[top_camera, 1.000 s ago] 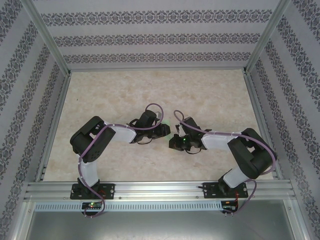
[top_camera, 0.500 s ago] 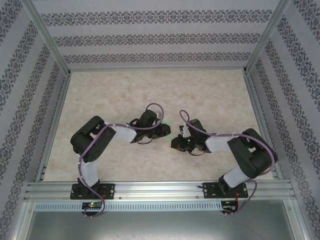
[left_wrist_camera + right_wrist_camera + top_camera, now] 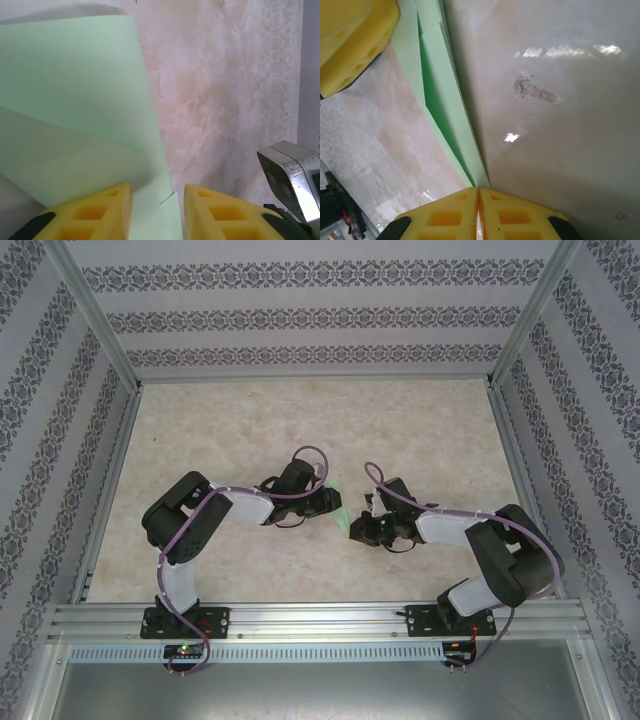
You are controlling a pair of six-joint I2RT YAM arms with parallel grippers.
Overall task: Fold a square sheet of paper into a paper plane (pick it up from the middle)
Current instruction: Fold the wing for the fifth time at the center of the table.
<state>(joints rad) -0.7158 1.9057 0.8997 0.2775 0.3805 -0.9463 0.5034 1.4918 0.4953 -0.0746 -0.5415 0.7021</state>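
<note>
The right gripper point(image 3: 478, 194) has drawn slightly right and nearer, clamped on the green sheet's point(image 3: 75, 75) folded edge at mid-table. The left gripper point(image 3: 157, 202) straddles the sheet half-open, with bare table point(image 3: 300, 420) all around.

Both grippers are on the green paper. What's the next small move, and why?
Probably move the right gripper back left along the paper, keeping the left where it is. The left gripper's jaws stand apart, with the folded layers lying loose between them, while the right gripper is shut on the paper's pointed end. Going back along it would likely firm the fold.
</note>
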